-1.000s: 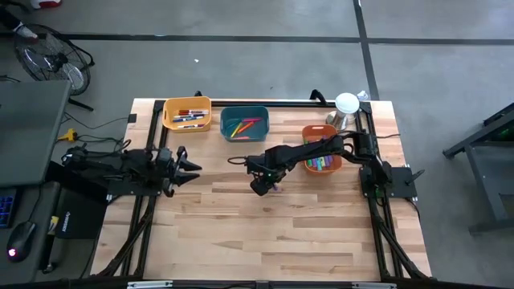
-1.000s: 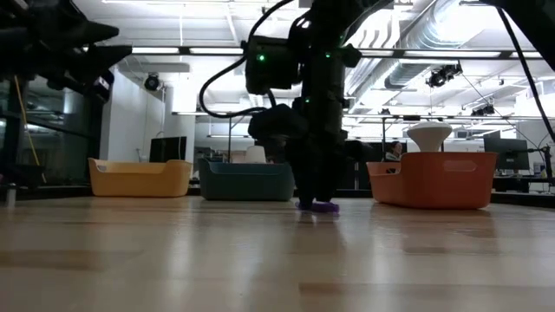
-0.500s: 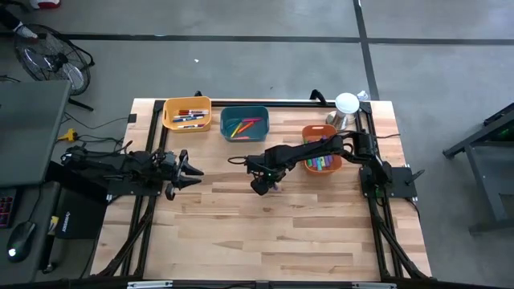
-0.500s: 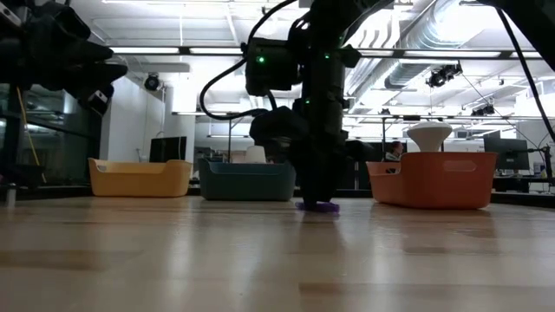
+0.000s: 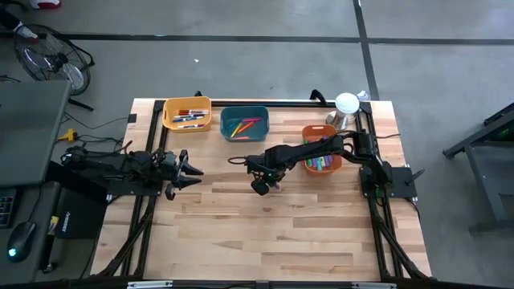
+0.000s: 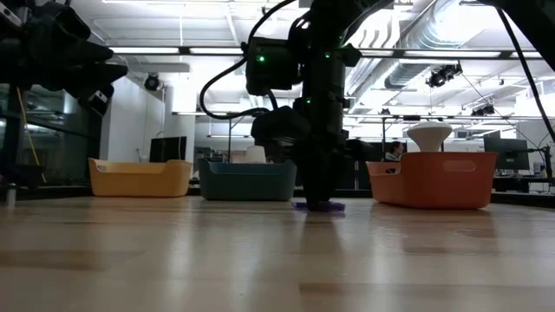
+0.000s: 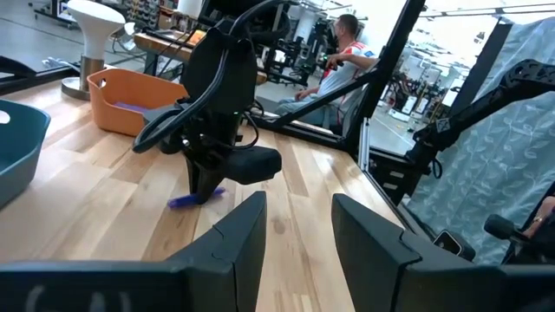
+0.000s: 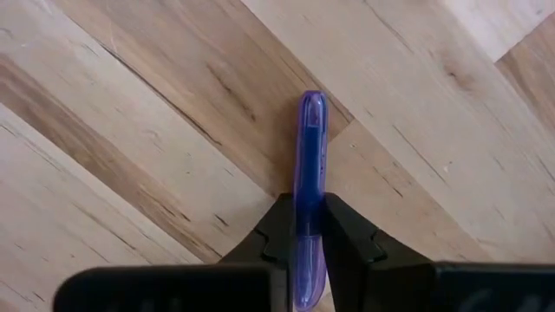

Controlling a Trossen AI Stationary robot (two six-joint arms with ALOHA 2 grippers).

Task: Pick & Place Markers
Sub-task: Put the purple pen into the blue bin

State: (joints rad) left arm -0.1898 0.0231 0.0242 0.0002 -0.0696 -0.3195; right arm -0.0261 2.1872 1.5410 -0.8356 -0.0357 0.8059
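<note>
A purple marker (image 8: pixel 310 147) lies flat on the wooden table near its middle; it also shows in the low view (image 6: pixel 319 206) and the left wrist view (image 7: pixel 195 198). My right gripper (image 8: pixel 301 227) points straight down over it (image 5: pixel 259 187) and is shut on it. My left gripper (image 7: pixel 299 234) waits open at the table's left side (image 5: pixel 193 170), level, holding nothing. Other markers lie in the yellow bin (image 5: pixel 187 113), the teal bin (image 5: pixel 244 123) and the orange bin (image 5: pixel 321 152). My right gripper pinches the marker's barrel (image 8: pixel 309 204) between its two fingers, one on each long side. The fingers (image 8: pixel 279 227) come from above, pointing down, and lie across the marker. The marker lies level with its underside on the table (image 6: pixel 319 208).
Three bins stand in a row along the far edge. A white-topped metal stand (image 5: pixel 346 104) is at the far right corner, behind the orange bin. Bare wood (image 5: pixel 273 233) stretches over the near half of the table. People sit beyond the table (image 7: pixel 342 52).
My right gripper has shut its fingers onto the purple marker while staying over the same spot; the marker has stayed on the table. My left gripper has tipped slightly.
</note>
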